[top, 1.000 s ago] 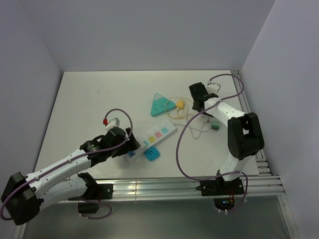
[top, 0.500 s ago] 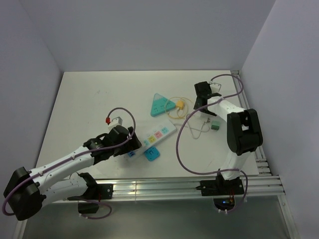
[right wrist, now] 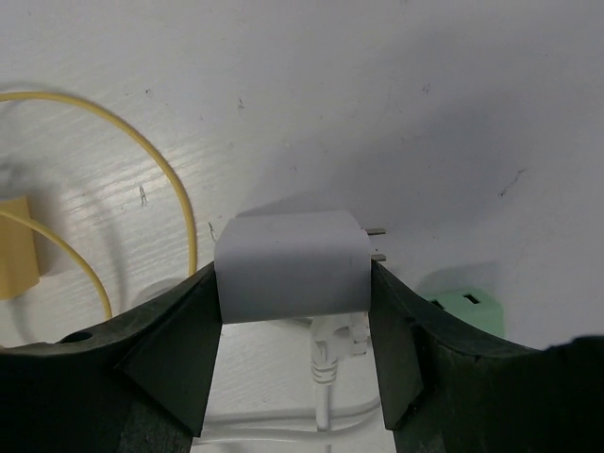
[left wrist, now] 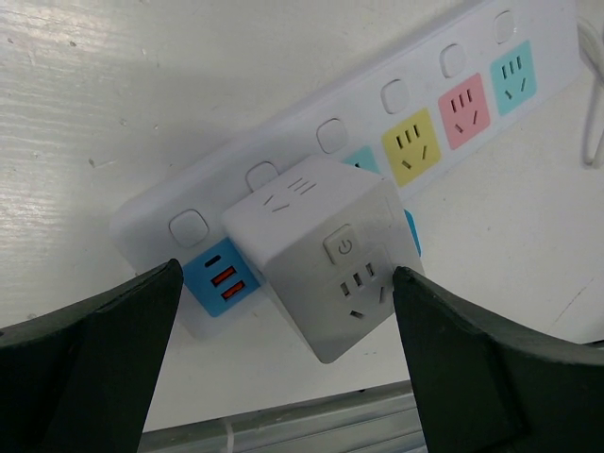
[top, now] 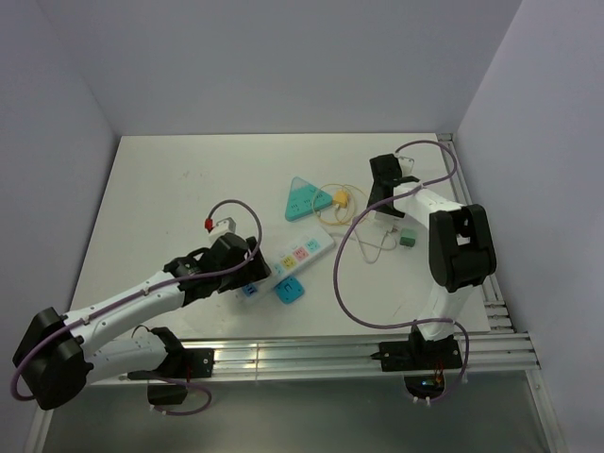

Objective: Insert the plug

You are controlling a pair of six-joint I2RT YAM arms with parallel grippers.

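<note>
Over at the far right of the table [top: 189,189], the right jaws are clamped on the white plug [right wrist: 293,264], one finger pressed to each side. The plug lies flat on the table with its prongs sticking out sideways and a green block [right wrist: 467,307] near it, well apart from the strip [left wrist: 363,113]. The left jaws stand wide apart on either side of a white cube [left wrist: 321,255] that sits on the strip's USB end, and they don't touch it.

No legible words, brands or numbers anywhere.
Only a power symbol, on the button [left wrist: 341,247] of the white cube adapter [left wrist: 311,212] (left wrist view).
</note>
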